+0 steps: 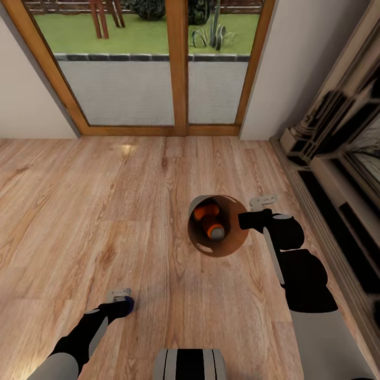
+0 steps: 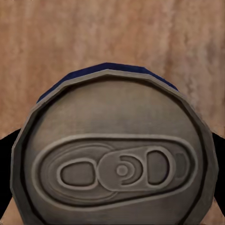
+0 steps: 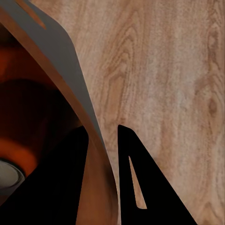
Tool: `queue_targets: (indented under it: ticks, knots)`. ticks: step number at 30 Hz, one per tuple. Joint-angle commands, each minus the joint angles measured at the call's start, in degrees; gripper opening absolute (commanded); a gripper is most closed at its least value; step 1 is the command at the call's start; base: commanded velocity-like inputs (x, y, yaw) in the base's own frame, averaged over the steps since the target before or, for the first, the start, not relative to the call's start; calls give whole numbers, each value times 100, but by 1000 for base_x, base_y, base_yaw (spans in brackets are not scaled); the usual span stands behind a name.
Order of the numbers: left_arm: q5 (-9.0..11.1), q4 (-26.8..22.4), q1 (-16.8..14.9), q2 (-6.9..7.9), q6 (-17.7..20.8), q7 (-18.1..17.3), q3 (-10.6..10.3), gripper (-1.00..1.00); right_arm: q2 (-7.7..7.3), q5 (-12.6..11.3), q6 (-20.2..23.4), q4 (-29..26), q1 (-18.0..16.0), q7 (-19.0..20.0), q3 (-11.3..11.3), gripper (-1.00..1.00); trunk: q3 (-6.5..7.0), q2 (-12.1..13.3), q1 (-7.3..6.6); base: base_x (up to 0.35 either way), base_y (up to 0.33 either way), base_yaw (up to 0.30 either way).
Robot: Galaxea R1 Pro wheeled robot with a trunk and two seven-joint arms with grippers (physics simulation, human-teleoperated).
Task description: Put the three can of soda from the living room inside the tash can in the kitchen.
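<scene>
The tash can (image 1: 235,238) hangs tilted above the wood floor, its brown inside facing the head view. Two orange cans of soda (image 1: 215,230) (image 1: 200,212) lie inside it. My right gripper (image 1: 244,220) is shut on its rim, one finger inside and one outside the grey wall (image 3: 61,61). A black finger (image 3: 150,178) shows outside that wall in the right wrist view. At the lower left, my left gripper (image 1: 122,302) is shut on the dark blue can (image 1: 128,303). Its grey top with the pull tab (image 2: 117,159) looms close in the left wrist view.
This is the living room: light wood plank floor (image 1: 105,200), wood-framed glass doors (image 1: 177,68) straight ahead, and the carved fireplace (image 1: 343,148) along the right side. My own base (image 1: 190,364) shows at the bottom edge. Open floor lies ahead and to the left.
</scene>
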Motion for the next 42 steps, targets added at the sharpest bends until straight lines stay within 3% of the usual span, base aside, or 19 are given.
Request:
queue_targets:
  ticks: [1, 8, 29, 36, 40, 42]
  knots:
    - [-6, 0, 0, 0, -2, 0, 0, -100, 1, -66, 2, -1, -2, 6, 5, -100, 1, 0, -1, 0, 0, 0]
    - [-6, 0, 0, 0, 1, 3, 0, -100, 1, -68, 2, 17, -2, 5, 11, -100, 1, 0, -1, 0, 0, 0]
    - [5, 71, -9, 1, 191, -50, -8, -100, -5, -78, 2, 71, 48, 2, -23, -100, 466, 28, -55, 0, 0, 0]
    - [16, -593, -19, 11, 837, -76, -17, -100, -17, -64, 2, 72, 58, 5, -28, -100, 621, 37, -73, 0, 0, 0]
    - [18, -1661, -18, 17, 1789, -310, -23, -100, -39, -69, 2, 72, 59, 12, -37, -100, 710, 42, -83, 0, 0, 0]
    - [18, -1890, -18, 17, 1979, -339, -24, -100, -49, -71, 2, 72, 59, 15, -39, -100, 754, 45, -88, 0, 0, 0]
